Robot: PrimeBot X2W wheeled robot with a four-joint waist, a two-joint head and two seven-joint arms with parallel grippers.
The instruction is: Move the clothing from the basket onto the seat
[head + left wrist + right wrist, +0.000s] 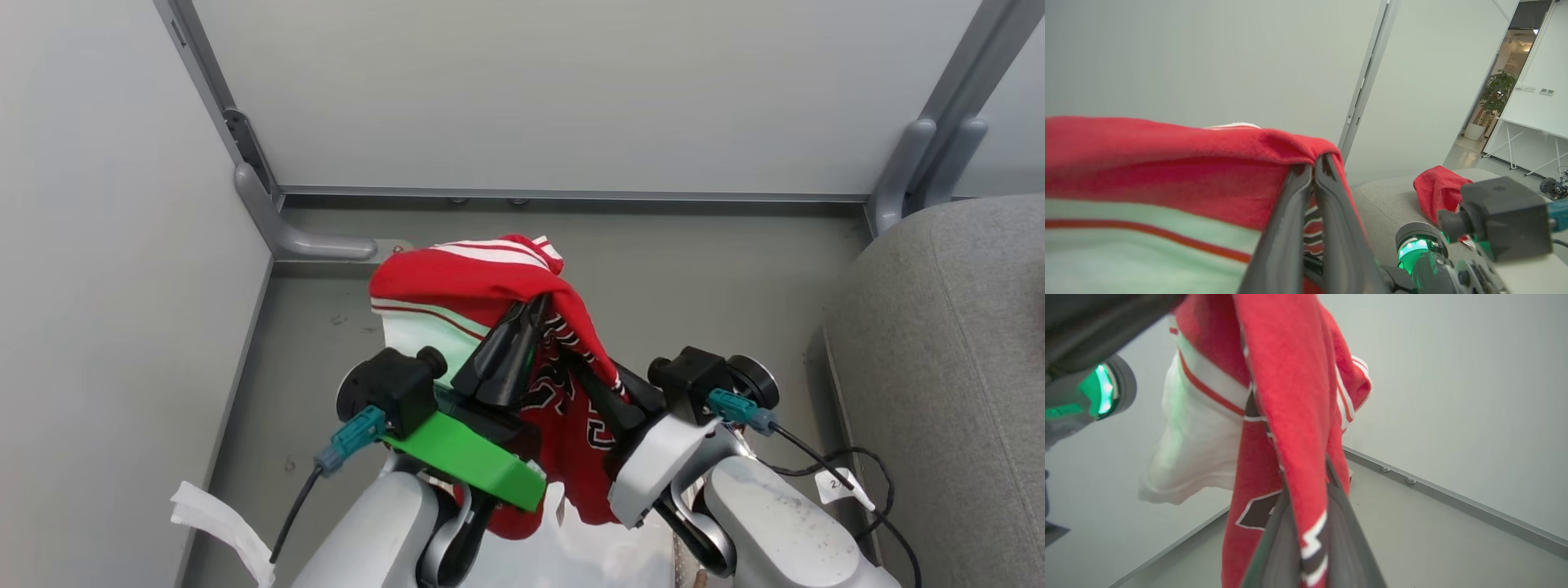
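Striped garment [482,278]: red knit with white bands and black-and-white lettering, bunched and draped. It hangs in the air over the grey floor [718,278], left of the seat [939,367], which is grey woven upholstery with a rounded edge. Left gripper [535,309] points up, its fingers pinched tight on a top fold. Right gripper [575,371] is angled up-left and clamps the lettered panel lower down. Left wrist view also shows a plain red garment [1437,196] lying crumpled on the seat.

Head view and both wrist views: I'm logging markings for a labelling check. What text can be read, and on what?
No text reads whole.
Lettering on the striped jersey: black and white, folded and partly hidden, unreadable.
Marks on the white tag by the cable: too small to read.
Print on the wall plates in the left wrist view: too small.
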